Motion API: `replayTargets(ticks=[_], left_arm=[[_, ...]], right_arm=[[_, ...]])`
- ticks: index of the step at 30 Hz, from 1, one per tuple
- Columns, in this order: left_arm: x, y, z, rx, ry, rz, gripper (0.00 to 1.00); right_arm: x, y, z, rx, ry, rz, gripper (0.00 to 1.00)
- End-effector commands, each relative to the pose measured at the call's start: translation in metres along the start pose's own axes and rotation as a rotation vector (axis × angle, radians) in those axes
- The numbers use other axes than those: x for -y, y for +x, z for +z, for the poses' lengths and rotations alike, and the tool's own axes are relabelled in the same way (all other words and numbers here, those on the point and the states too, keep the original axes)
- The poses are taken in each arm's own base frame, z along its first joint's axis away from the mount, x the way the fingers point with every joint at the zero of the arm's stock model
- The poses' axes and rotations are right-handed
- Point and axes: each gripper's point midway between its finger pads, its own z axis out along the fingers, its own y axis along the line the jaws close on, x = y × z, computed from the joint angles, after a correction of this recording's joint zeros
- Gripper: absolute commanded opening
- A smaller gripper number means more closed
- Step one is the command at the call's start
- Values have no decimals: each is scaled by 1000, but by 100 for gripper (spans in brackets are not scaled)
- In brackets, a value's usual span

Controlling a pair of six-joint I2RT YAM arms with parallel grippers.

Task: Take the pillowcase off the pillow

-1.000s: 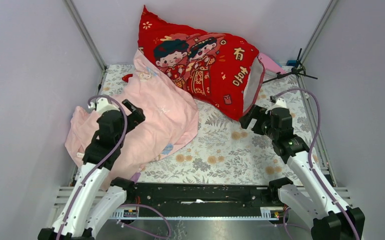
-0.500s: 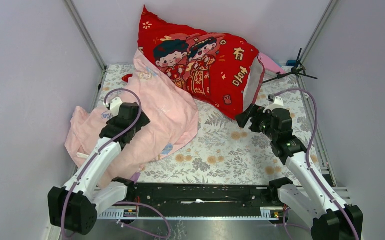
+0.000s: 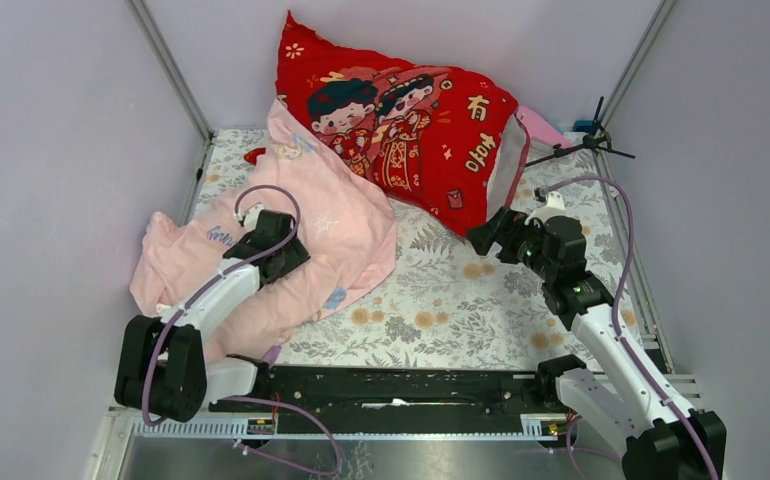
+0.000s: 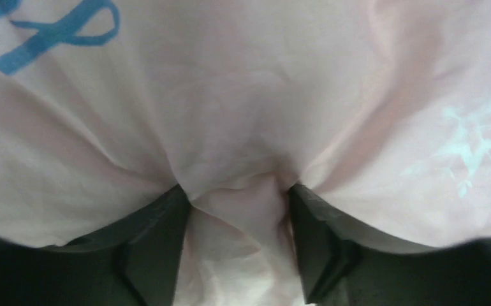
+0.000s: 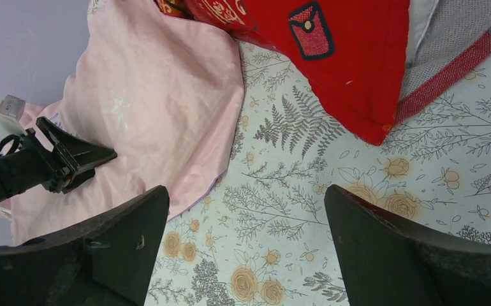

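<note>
The left gripper presses down into the pillowcase, jaws apart, with a fold of pink cloth bunched between its fingers; a firm pinch is not clear. The pillowcase lies crumpled at the left of the floral surface, its upper end against the red cushion. The right gripper hangs wide open and empty at centre right, just below the cushion's lower corner.

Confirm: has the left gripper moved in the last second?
Yes. The left gripper came down onto the pillowcase, shifting right and nearer the black base rail.
</note>
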Motion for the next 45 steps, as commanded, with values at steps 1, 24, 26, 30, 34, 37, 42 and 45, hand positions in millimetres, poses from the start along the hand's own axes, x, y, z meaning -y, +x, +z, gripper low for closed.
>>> replayTargets(ticks=[1,24,26,30,34,37,42,45], left_arm=[[15,5,-4,-10,113,-10,26],[189,39,-247,-35,1280,540,13],[184,38,-220,-44,1151,519,56],[150,14,-165,19,753,437,99],[109,-24,-165,185,545,353,99],[74,-46,-172,277,416,229,99],[19,-54,-167,284,220,138,99],[4,-43,-155,240,199,108,99]], right_arm=[[-14,-7,-7,26,-54,-12,99],[-52,-7,-12,-80,-210,3,99],[-51,-6,-9,-77,-217,2,99],[-45,6,0,-122,-207,24,99],[-40,15,6,-166,-195,46,99],[-36,18,10,-174,-184,53,99],[-24,35,22,-209,-129,78,99],[-25,56,33,-260,-132,105,98]])
